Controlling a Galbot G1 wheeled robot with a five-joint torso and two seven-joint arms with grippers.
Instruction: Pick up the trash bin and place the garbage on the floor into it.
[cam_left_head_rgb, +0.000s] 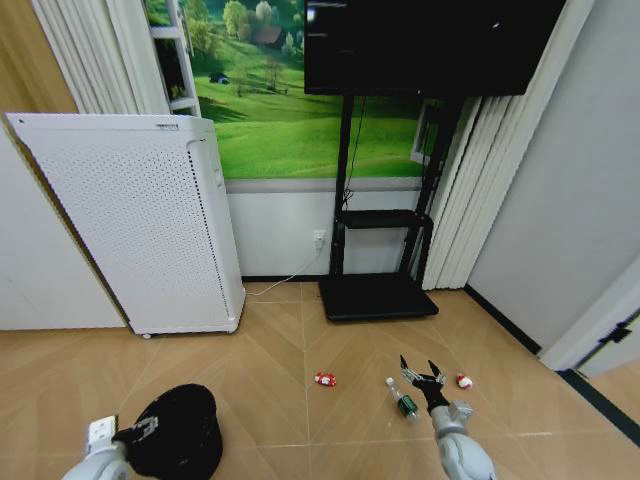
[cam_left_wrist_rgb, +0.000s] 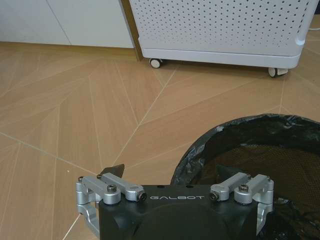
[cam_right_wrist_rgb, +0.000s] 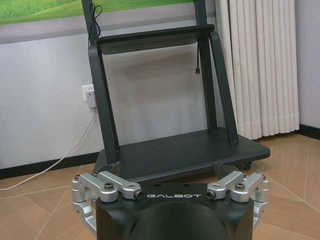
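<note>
left gripper: low at the near left of the floor, at the trash bin's rim. In your left wrist view one finger sits outside the rim and the other side is lost against the black liner, but the gripper is wide open, not clamped on the rim.
trash bin: black, round, lined with a black bag; near left of the floor, in front of the white perforated appliance. Cut off by the lower edge of your head view.
bin contents: inside is dark mesh and bag folds; nothing readable in there.
right gripper: fingers spread apart, holding nothing, hanging over the floor between the green bottle and the ball-like scrap. In the right wrist view the fingertips are mostly hidden behind the gripper body.
green bottle: lying on the floor just beside the right gripper, white cap pointing toward the TV stand.
ball-like scrap: red and white, on the floor at the gripper's other side.
crumpled wrapper: red and white, mid-floor, well apart from the bin; too small to read.
all three litter pieces: on the floor, outside the bin.
</note>
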